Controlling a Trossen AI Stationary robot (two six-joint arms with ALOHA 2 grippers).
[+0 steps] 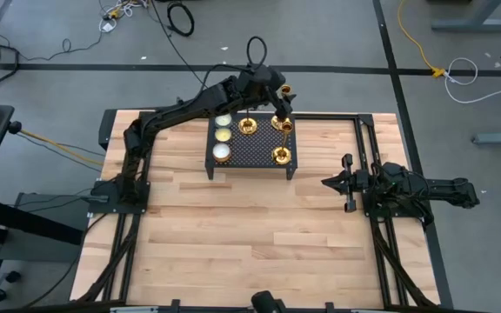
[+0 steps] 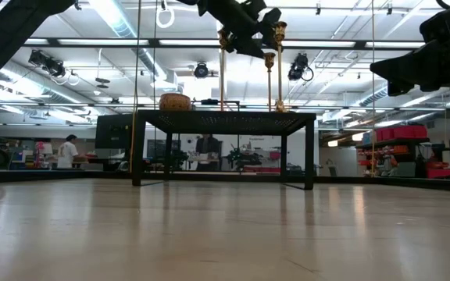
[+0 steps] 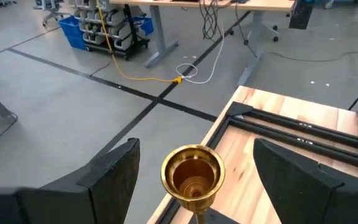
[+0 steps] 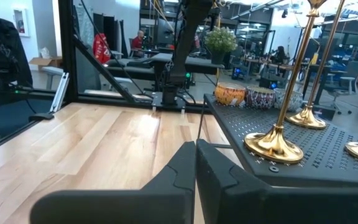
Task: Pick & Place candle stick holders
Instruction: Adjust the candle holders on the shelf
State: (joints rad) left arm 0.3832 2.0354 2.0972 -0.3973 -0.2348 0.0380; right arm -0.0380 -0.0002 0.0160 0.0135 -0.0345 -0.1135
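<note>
You have shiny gold candle stick holders (image 1: 281, 155) on a black perforated mesh rack (image 1: 255, 156), over a pale wood-plank table (image 1: 250, 235).

A pale wooden table (image 1: 233, 226) carries a black mesh rack (image 1: 259, 153) near its far edge.

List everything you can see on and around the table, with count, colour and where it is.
Candle stick holders: three, gold, standing on the rack's right half.
Rack: one, black mesh, far middle of the table.
Small round tins: three, pale, in a row along the rack's left side.
Table: one, light wood.
Cables: several, yellow, white and black, on the grey floor.
Left gripper: jaws open around a holder's cup.
Right gripper: shut, parked at the right.
</note>
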